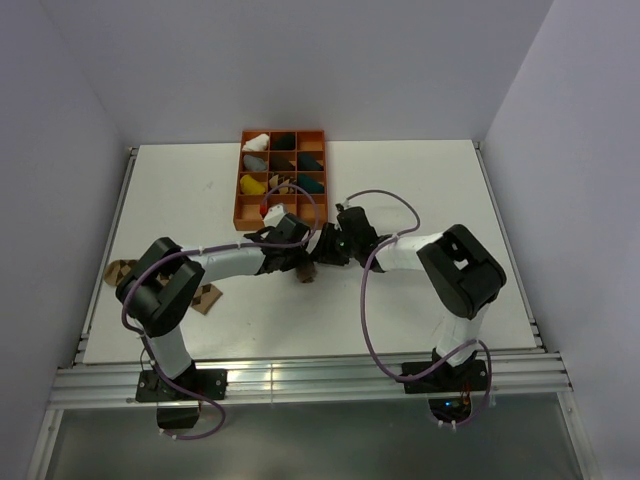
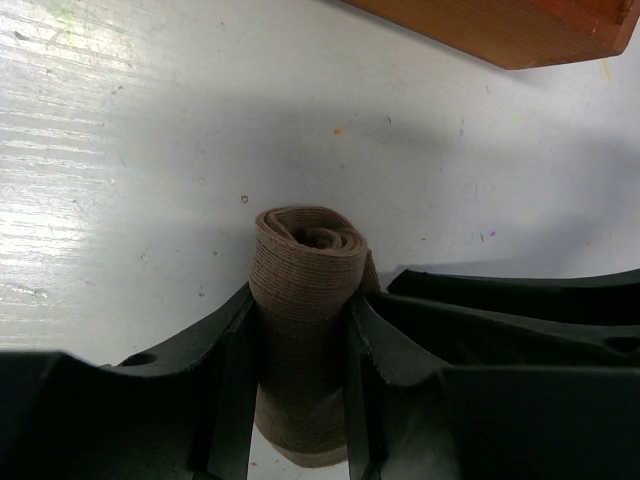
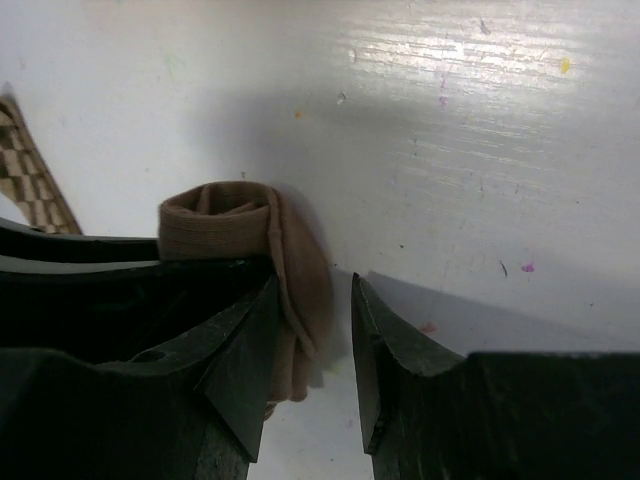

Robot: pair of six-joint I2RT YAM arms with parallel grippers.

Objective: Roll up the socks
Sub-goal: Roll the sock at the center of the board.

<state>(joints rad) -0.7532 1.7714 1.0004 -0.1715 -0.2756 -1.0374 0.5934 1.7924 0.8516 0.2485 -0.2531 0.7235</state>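
The plain tan sock (image 2: 305, 262) is rolled into a tight upright coil on the white table. My left gripper (image 2: 300, 320) is shut on it, one finger on each side of the roll. In the top view the roll (image 1: 306, 276) lies just below where the two grippers meet. My right gripper (image 3: 315, 310) is open. The roll's outer flap (image 3: 300, 270) lies between its jaws against the left finger (image 3: 245, 350), with a gap to the right finger. The argyle sock (image 1: 205, 297) lies flat at the table's left; its edge shows in the right wrist view (image 3: 25, 175). The striped cuff is hidden.
An orange compartment tray (image 1: 244, 213) holding white, black, teal, yellow and grey sock bundles stands just behind the grippers; its corner shows in the left wrist view (image 2: 500, 25). The two arms meet close together at the table's middle.
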